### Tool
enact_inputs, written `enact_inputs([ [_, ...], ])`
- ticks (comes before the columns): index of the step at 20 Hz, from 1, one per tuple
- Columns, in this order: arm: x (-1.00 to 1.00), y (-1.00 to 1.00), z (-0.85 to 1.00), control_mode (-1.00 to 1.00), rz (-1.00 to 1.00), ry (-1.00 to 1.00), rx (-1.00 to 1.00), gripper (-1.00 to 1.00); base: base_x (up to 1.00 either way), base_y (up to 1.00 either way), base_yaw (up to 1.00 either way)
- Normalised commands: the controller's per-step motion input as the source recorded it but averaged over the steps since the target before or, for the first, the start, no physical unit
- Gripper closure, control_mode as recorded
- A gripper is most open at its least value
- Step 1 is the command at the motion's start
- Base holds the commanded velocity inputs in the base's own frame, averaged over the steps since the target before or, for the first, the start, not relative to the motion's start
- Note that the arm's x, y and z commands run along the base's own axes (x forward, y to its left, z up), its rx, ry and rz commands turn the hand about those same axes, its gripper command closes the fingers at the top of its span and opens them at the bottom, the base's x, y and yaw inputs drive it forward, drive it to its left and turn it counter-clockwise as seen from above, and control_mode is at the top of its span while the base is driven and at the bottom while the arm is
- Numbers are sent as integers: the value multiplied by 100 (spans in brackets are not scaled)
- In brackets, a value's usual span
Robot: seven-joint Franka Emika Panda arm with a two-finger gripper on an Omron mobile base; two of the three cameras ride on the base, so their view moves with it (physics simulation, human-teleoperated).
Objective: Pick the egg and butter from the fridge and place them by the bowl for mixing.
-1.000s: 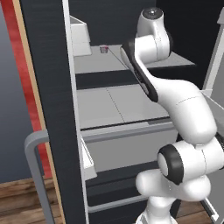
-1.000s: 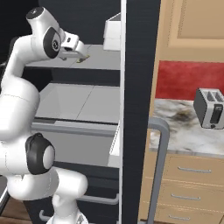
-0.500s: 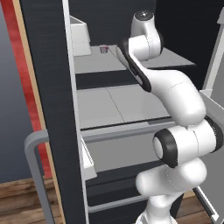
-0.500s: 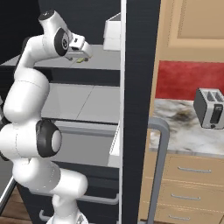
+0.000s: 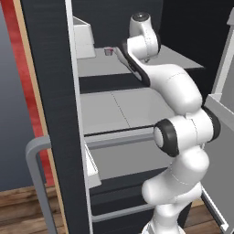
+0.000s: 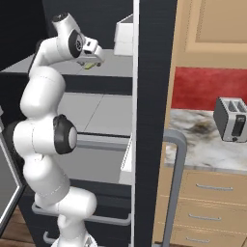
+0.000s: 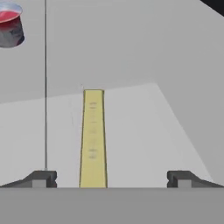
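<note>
The fridge stands open, and my arm reaches onto its upper grey shelf. The butter, a thin pale-yellow stick, lies flat on that shelf and points away from the hand. My gripper is open just above the shelf, and the stick's near end lies between the fingers, closer to the left fingertip. From the right base view the gripper hovers over the butter. The egg and the bowl are out of view.
A small grey cup with red inside stands farther back on the shelf. A white box sits at the shelf's door side. Curved grey door handles flank me. A toaster stands on the marble counter.
The arm's upper joints have swung deeper over the upper shelf, while the hand stays low above the butter.
</note>
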Motion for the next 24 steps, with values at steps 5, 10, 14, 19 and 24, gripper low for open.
enact_inputs([
  [5,55,1,-3,-100,0,5,0,-100,0,0,0],
  [10,35,1,-5,-100,0,0,0,-100,0,0,0],
  [14,30,3,-23,-100,0,5,0,-100,0,0,0],
  [19,0,0,-31,-100,0,5,0,-100,0,0,0],
  [24,-17,0,-37,-100,0,1,0,-100,0,0,0],
])
